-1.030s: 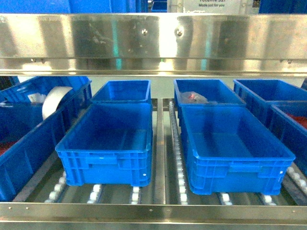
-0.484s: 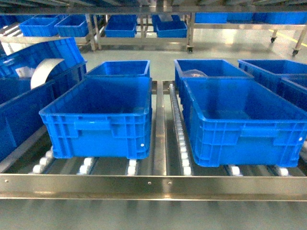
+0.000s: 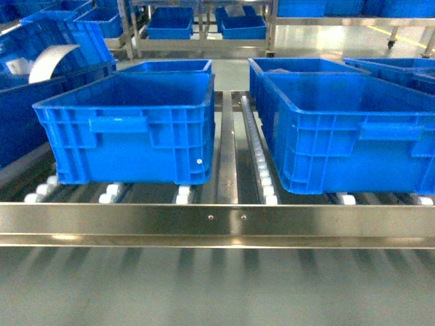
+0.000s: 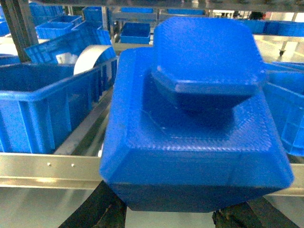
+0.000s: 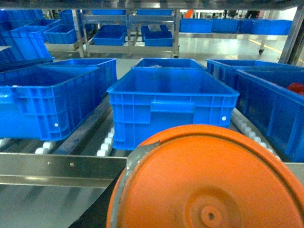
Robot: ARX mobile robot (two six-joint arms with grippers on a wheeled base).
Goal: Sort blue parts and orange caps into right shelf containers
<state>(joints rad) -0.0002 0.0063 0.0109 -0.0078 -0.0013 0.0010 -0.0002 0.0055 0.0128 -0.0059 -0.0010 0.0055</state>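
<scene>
A large faceted blue part [image 4: 199,142] with a raised block on top fills the left wrist view. My left gripper [image 4: 173,216] is shut on it, dark fingers [image 4: 107,209] showing under its lower corners. The round end face of an orange cap [image 5: 209,185] fills the lower right wrist view, and my right gripper [image 5: 204,224] is shut on it, almost wholly hidden behind it. Bright-blue crates stand side by side on the shelf, one on the left [image 3: 122,102] and one on the right [image 3: 353,112]; the right wrist view faces a crate [image 5: 173,102]. Neither gripper shows in the head view.
A steel front rail [image 3: 217,221] edges the shelf, with roller tracks [image 3: 262,163] between the crates. More blue crates stand behind and to both sides. A white roll [image 3: 51,58] sits in a far-left crate. Red pieces [image 5: 295,88] lie in a far-right crate.
The head view has dropped: the upper steel shelf beam has left the picture and the crates now show from the side rather than from above. The crates themselves have not moved.
</scene>
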